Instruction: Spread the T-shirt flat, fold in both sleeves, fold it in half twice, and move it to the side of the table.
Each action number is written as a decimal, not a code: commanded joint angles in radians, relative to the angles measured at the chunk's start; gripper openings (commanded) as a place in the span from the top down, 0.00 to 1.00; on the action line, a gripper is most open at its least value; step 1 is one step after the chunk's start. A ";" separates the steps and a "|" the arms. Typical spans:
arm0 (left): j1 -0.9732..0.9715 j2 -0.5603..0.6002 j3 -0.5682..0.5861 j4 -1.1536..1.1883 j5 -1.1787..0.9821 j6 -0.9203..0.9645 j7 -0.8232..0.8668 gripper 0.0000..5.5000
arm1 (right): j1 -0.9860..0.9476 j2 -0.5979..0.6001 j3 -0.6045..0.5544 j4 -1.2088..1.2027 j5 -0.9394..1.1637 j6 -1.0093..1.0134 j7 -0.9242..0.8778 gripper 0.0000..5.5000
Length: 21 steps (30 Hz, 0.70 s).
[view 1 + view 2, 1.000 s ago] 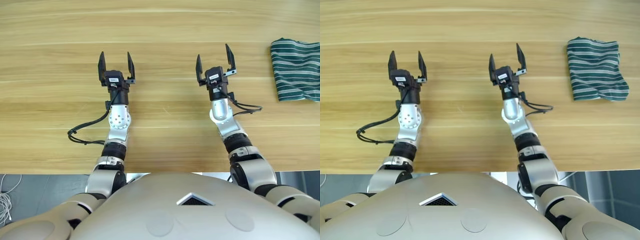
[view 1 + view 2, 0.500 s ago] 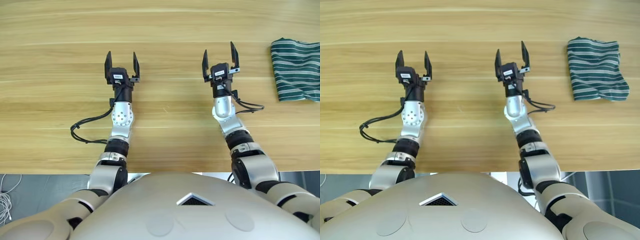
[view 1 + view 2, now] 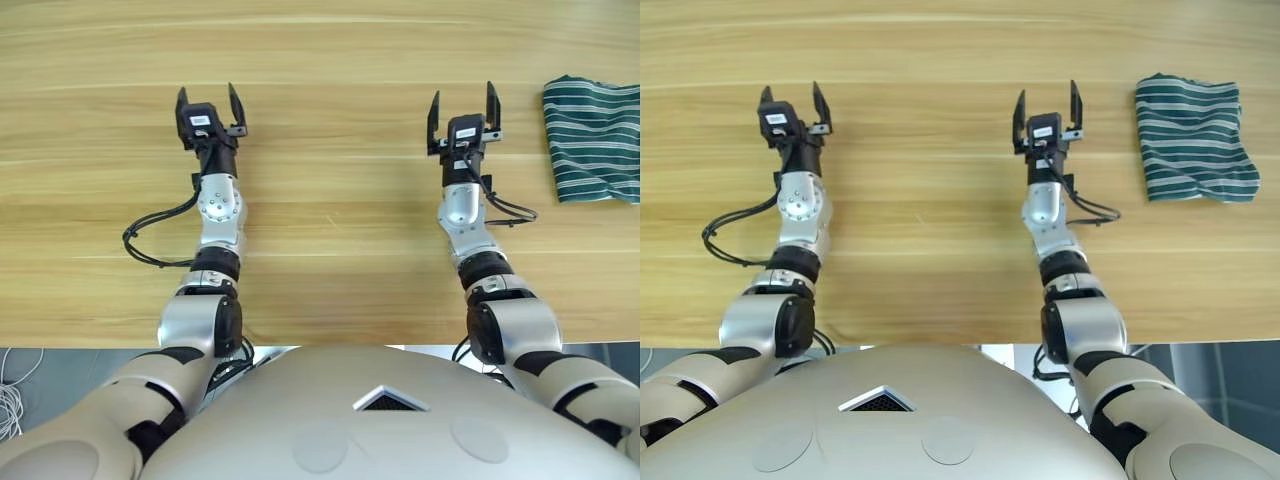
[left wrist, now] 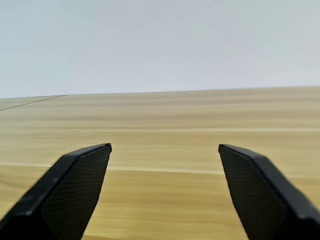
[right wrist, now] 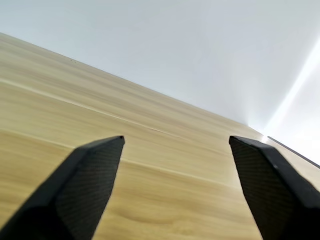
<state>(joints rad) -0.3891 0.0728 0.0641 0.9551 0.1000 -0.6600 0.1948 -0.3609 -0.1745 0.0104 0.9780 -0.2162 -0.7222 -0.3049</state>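
Observation:
The T-shirt, dark green with thin white stripes, lies folded into a small bundle at the right side of the wooden table. My right gripper stands open over bare wood, a short way left of the bundle, holding nothing. My left gripper is open too, far over on the left part of the table, with nothing between its fingers. In both wrist views the black fingertips frame only plain tabletop.
The table's near edge runs just in front of my body. A black cable loops off the left forearm and another off the right one. Floor with white cords lies below at the left.
Both arms have stretched farther forward over the table. The left gripper has swung out to the left, the right gripper to the right, nearer the T-shirt. The shirt lies unmoved.

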 commanded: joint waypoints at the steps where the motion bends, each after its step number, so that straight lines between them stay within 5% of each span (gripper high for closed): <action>1: -0.022 0.027 0.000 0.058 0.033 0.061 0.060 0.27 | -0.031 0.003 0.010 0.035 0.010 0.012 0.060 0.29; 11: -0.087 0.061 0.035 0.158 0.018 0.164 0.147 0.27 | -0.092 0.017 -0.010 0.109 0.041 0.023 0.103 0.29; 21: -0.086 0.011 0.157 0.178 -0.217 0.083 -0.182 0.27 | -0.147 0.053 -0.029 0.174 0.100 0.071 0.248 0.29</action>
<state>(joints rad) -0.4755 0.0969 0.2042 1.1296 -0.0858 -0.5875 0.0546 -0.4798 -0.1282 -0.0140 1.1392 -0.1353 -0.6649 -0.0822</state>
